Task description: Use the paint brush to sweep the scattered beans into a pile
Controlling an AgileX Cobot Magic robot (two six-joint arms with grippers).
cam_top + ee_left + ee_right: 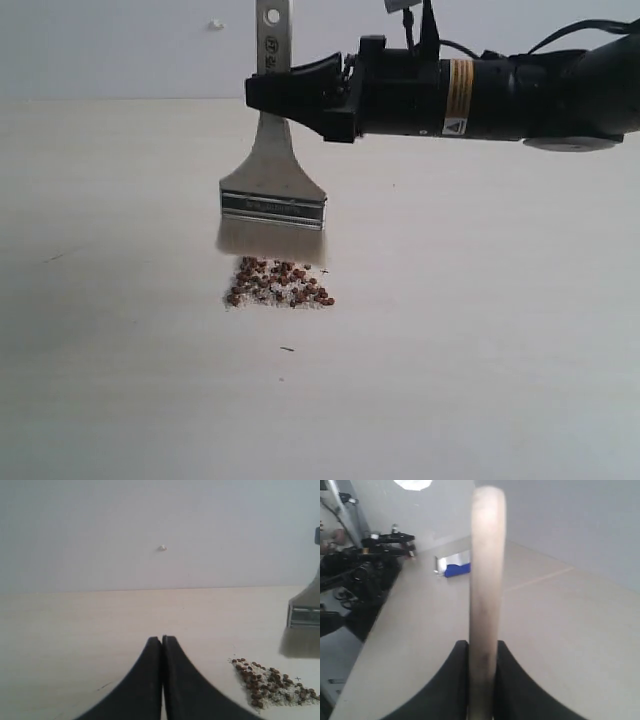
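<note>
We are gripping the paint brush (272,170) by its pale wooden handle with our right gripper (276,92), the black jaws clamped on either side of the handle, as the right wrist view is showing with the handle running up between the fingers (512,685). The brush is standing upright, handle end with its hole pointing up, silver ferrule (273,208) level, and white bristles (268,240) hanging down just behind the pile (278,284). We cannot tell whether the bristle tips are touching the table (480,360) or hovering just above it. The beans are lying gathered in that one compact reddish-brown heap, mixed with pale grit, near the middle of the light table, directly below the brush head. Our left gripper (161,647) is sitting well above the table with its jaws pressed together on nothing, the pile (272,682) just beside it and the brush (306,614) beyond that. A tiny dark speck (287,349) is lying alone in front of the heap
</note>
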